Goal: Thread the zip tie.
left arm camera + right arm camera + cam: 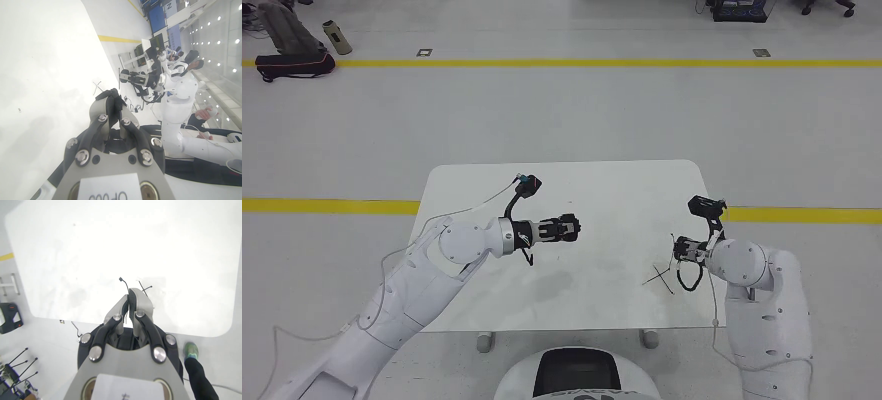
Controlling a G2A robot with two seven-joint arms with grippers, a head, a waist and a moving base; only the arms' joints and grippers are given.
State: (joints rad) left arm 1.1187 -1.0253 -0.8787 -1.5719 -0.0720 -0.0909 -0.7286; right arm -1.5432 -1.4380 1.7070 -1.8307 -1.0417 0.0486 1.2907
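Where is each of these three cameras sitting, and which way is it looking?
Top view: above the arms, looking straight down at the white table; both arms show, with left pincer and right pincer.
Left wrist view: on the left wrist, looking past its own shut pincer across the table toward the right arm.
Right wrist view: on the right wrist, looking down over its own pincer, shut on a zip tie, at the table.
Shared: all three show the crossed zip ties lying on the table.

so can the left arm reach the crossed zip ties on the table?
Probably yes: bare table lies between the left tool and the crossed zip ties. That tool is shut, though, and the right tool hangs close by them.
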